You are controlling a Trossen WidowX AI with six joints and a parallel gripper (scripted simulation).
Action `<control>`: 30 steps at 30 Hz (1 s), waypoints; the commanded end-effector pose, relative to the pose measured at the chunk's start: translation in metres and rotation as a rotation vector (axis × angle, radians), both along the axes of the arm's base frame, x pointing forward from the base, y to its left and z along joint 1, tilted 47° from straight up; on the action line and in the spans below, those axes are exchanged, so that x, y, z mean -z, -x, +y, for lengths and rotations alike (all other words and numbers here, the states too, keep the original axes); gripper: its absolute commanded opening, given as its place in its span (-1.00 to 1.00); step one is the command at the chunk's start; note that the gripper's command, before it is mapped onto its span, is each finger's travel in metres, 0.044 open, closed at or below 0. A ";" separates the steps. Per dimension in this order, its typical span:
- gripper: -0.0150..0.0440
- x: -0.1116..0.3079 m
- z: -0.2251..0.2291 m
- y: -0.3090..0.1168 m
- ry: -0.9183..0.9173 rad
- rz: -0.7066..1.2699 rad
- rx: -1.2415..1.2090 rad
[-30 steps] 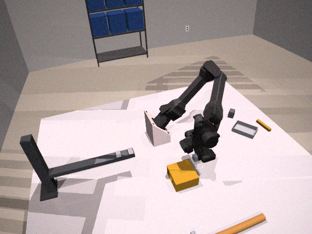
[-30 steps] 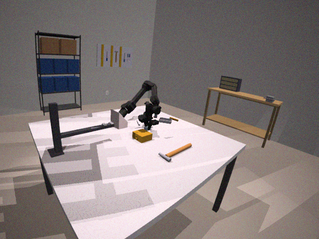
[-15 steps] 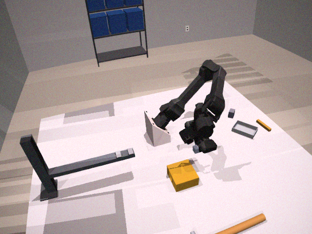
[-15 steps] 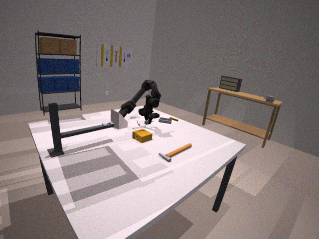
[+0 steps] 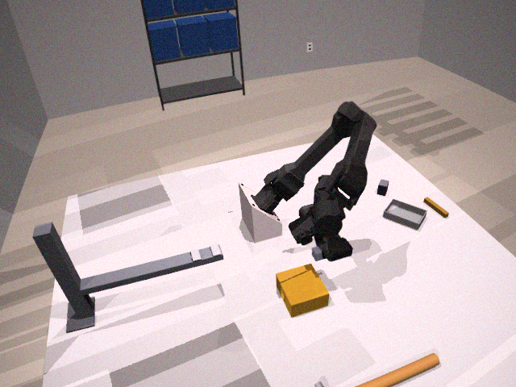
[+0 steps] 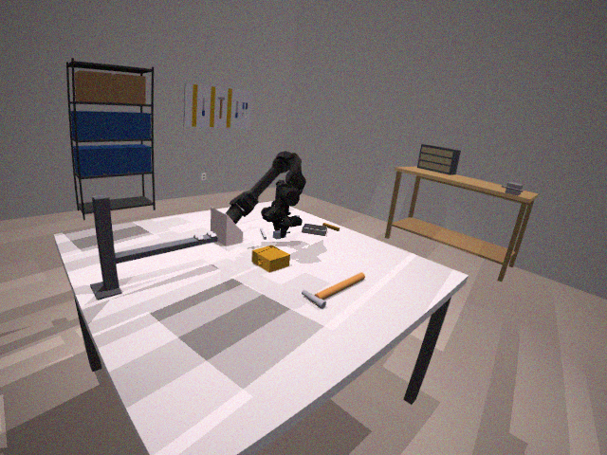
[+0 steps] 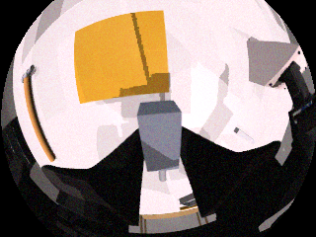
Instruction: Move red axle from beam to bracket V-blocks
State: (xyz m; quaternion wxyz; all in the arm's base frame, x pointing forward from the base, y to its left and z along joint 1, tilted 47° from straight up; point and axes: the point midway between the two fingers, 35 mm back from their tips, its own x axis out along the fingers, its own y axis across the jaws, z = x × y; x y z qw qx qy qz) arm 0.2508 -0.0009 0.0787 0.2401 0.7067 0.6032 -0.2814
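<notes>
1. I have the gripper (image 5: 320, 251) (image 6: 278, 233) (image 7: 158, 130) clamped on a blue-grey block (image 5: 317, 253) (image 6: 277, 235) (image 7: 160, 133); a short pin sticks out of one end in the wrist view.
2. From the top camera, I see this block between the middle of the desk (image 5: 416, 291) (image 6: 294, 353) (image 7: 54, 118) and its right edge.
3. The yellow block (image 5: 301, 291) (image 6: 270, 258) (image 7: 118, 59) sits near the grip, a little towards the desk's near edge. I cannot tell whether it is the beam.
4. I cannot make out the red axle, so I cannot place it.
5. The dark bracket (image 5: 60, 262) (image 6: 105, 240) stands upright by the left edge; its long bar reaches inward, with pale V-blocks (image 5: 195, 255) (image 6: 203, 237) near the free end.
6. Towards the right edge I have a grey tray (image 5: 401, 221) (image 6: 313, 228), with a slim yellow bar (image 5: 435, 207) (image 6: 330, 227) just beside it.
</notes>
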 end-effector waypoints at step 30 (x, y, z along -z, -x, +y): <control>-0.49 0.109 -0.117 -0.026 0.018 -0.001 0.003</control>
